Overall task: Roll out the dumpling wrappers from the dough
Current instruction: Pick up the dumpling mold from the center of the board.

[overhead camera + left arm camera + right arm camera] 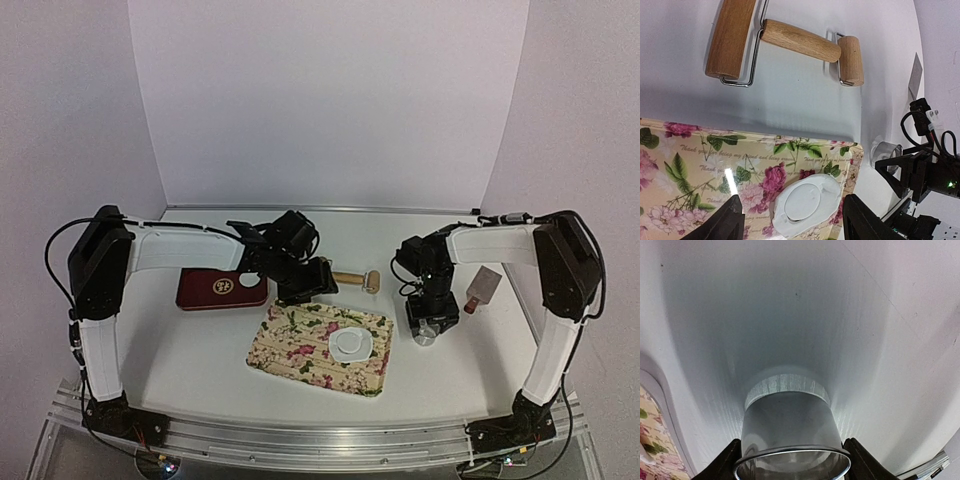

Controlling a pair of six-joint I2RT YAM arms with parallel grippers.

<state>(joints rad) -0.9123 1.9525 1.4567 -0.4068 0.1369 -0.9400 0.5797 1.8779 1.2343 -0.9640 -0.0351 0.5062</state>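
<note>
White dough (832, 186) lies on the flowery tray (690, 165) by the near edge of the worktop (200, 350), straight ahead of the left gripper (795, 220), its jaws wide open and empty. The right gripper (792, 460) straddles the metal ring (787, 430); whether its jaws grip it cannot be told.

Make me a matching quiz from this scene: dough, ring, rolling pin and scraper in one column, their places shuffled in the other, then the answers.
1 dough
2 ring
3 rolling pin
4 scraper

A between the fingers of the right gripper
B far right of the table
C on the floral tray
D on the table behind the tray

Pairs: 1-C, 2-A, 3-D, 4-B
</note>
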